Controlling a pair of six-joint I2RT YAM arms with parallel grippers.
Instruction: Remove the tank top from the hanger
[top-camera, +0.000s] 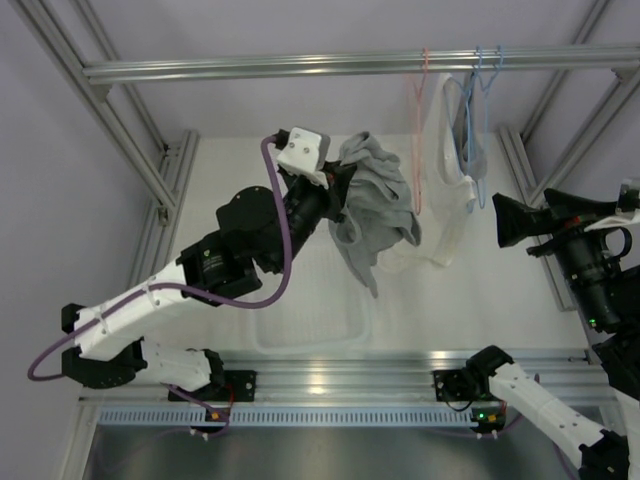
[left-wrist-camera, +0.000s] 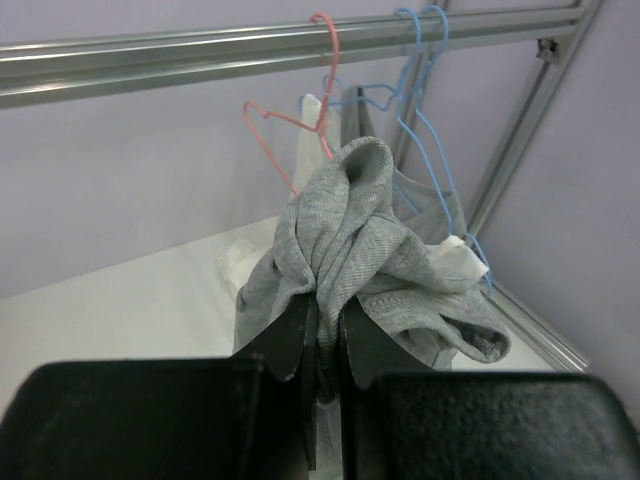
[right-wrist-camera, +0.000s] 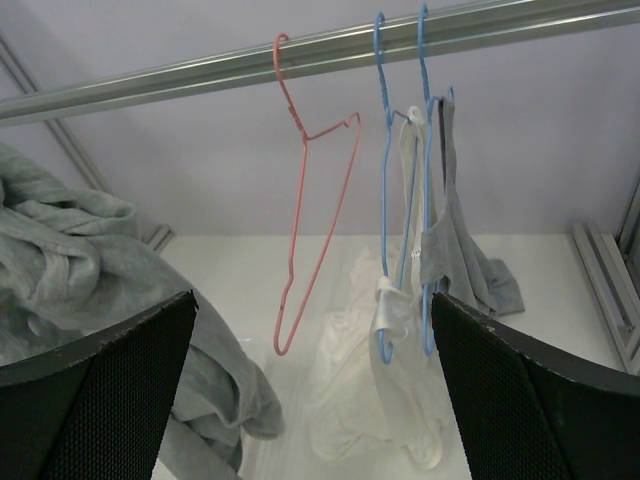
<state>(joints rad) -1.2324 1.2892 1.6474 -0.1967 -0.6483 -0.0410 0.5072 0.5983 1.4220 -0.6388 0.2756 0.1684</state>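
My left gripper (top-camera: 335, 195) is shut on a bunched grey tank top (top-camera: 375, 205), which hangs from it above the table, left of the hangers. In the left wrist view the cloth (left-wrist-camera: 350, 230) is pinched between the jaws of that gripper (left-wrist-camera: 328, 320). A pink hanger (top-camera: 420, 130) hangs bare on the rail (top-camera: 300, 68); it also shows in the right wrist view (right-wrist-camera: 320, 200). My right gripper (top-camera: 505, 220) is open and empty, right of the hangers and facing them (right-wrist-camera: 312, 300).
Two blue hangers (right-wrist-camera: 385, 200) on the rail carry a white tank top (right-wrist-camera: 390, 370) that sags to the table and another grey top (right-wrist-camera: 455, 240). A clear plastic bin (top-camera: 310, 320) sits on the table near the front. Frame posts stand at both sides.
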